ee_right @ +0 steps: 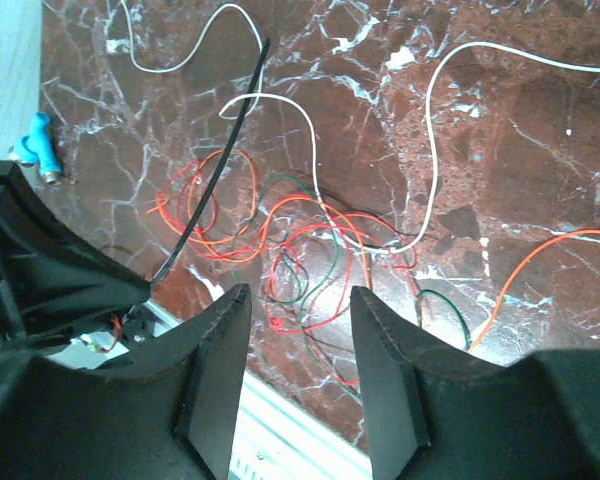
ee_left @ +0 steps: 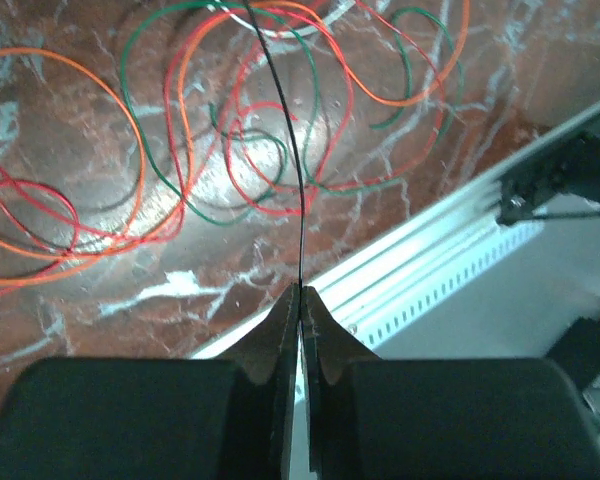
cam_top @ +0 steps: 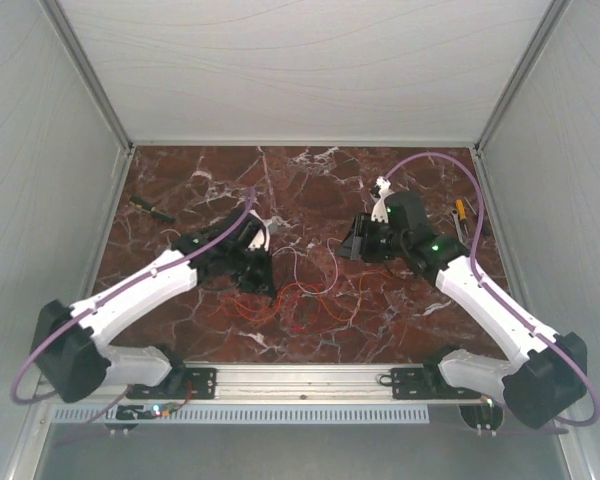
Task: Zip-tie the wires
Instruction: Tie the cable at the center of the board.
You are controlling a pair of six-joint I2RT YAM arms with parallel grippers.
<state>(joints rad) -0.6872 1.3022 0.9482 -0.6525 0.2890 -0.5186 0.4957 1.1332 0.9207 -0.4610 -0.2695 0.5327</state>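
The wires (cam_top: 302, 300) lie in loose red, orange, green and white loops on the marble table between the two arms. In the left wrist view they spread out beyond the fingertips as wires (ee_left: 230, 130). My left gripper (ee_left: 301, 290) is shut on one end of the black zip tie (ee_left: 292, 150), which rises in a slight curve over the loops. My left gripper (cam_top: 263, 283) sits at the tangle's left edge. My right gripper (ee_right: 300, 295) hangs open above the wires (ee_right: 300, 235), nothing between its fingers. The zip tie (ee_right: 215, 160) slants at its left.
A yellow-handled screwdriver (cam_top: 462, 212) lies by the right wall and another tool (cam_top: 152, 208) near the left wall. The aluminium rail (cam_top: 300, 378) runs along the table's near edge. Purple cables (cam_top: 440, 158) arch over the right arm.
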